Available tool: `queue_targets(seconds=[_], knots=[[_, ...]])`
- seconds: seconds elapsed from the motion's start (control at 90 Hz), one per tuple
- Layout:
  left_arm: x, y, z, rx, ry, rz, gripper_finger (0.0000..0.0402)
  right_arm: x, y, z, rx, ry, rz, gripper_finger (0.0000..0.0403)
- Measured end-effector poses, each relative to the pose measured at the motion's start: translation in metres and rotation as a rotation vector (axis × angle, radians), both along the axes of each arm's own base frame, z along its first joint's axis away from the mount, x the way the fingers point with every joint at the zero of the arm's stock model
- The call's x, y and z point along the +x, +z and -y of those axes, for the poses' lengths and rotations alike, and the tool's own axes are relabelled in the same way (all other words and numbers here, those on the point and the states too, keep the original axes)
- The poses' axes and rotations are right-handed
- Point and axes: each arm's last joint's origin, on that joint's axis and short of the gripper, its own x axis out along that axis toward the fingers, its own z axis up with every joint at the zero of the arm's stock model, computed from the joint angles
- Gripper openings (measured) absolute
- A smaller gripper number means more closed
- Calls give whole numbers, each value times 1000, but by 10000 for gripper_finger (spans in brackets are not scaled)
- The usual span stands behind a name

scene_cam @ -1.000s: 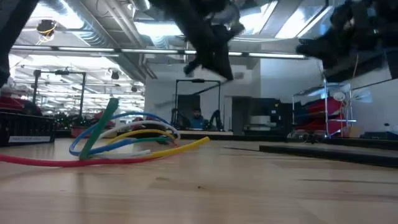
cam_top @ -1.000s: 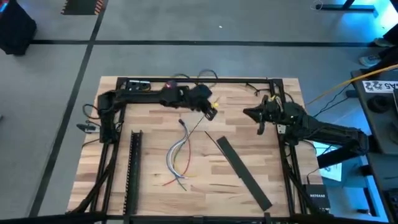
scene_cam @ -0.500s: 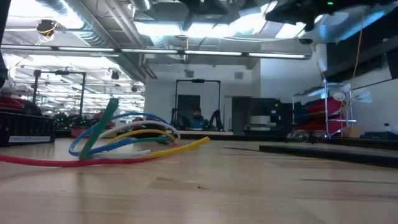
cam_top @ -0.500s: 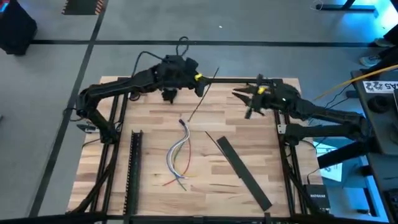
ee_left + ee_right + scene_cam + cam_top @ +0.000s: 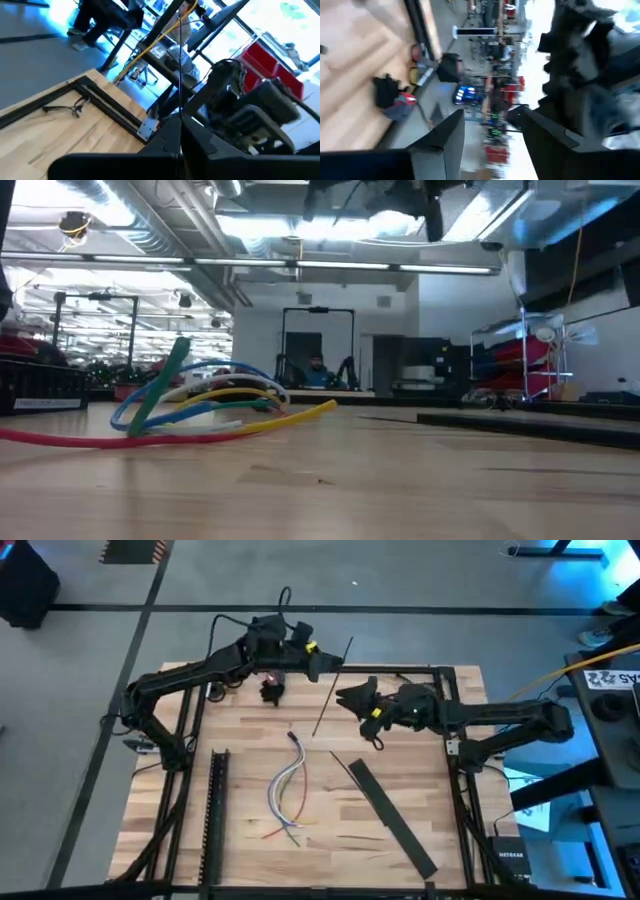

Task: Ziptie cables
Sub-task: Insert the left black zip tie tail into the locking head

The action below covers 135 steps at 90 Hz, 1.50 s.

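Left gripper (image 5: 318, 662) raised over far edge of table (image 5: 440, 830), pinched shut on a thin dark zip tie (image 5: 332, 688); strip hangs down and toward the near side, lower tip over the wood just beyond the cables (image 5: 288, 788). In left wrist view the strip (image 5: 179, 60) runs straight out from between the closed fingers. Held aloft probably so the free end can be passed across or re-gripped before threading.

Right gripper (image 5: 352, 697) reached in from the right, high over the far middle of the table, fingers spread apart (gap clear in right wrist view), just right of the hanging strip. Looks positioned to receive or steady the tie; not yet touching it as far as can be told.

Cables lying loose on table centre, near of both grippers, untouched: white, grey, blue, reddish strands fanned toward the near side. In low view seen as a coloured heap (image 5: 200, 405) at left, nothing around them. Long flat black bar (image 5: 392, 817) diagonal at right, well apart from cables.

Versus half a second earlier: right gripper shifted left from the far right corner toward the tie. Left gripper moved slightly farther and right, strip carried with it. Cables and bar unchanged.
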Motion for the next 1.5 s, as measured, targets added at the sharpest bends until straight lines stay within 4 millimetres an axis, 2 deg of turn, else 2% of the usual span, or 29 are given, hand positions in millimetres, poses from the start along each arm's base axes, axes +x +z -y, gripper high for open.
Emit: queue_targets(seconds=[0.111,0.311,0.433,0.733,0.889,1.056,1.2,1.5], knots=[[-1,0,-1,-14,-24,6,0,7,-2,-5,-17,17,23,186],[0,2,1,-32,-77,27,0,23,-22,-2,-54,-42,-55,186],[0,2,1,-34,-81,23,0,33,-26,-1,-93,-40,-20,186],[0,2,2,-37,-109,23,0,44,-42,0,-94,-49,-61,186],[-1,2,2,-39,-130,22,0,44,-42,1,-98,-101,-64,186],[-1,2,0,-46,-129,21,0,42,-31,-16,-99,-103,-10,186],[-5,-1,-7,-146,-110,2,0,43,-28,-25,-147,-128,-85,186],[-14,-6,-23,-314,-106,-42,0,43,-26,-24,-211,-168,-114,186]])
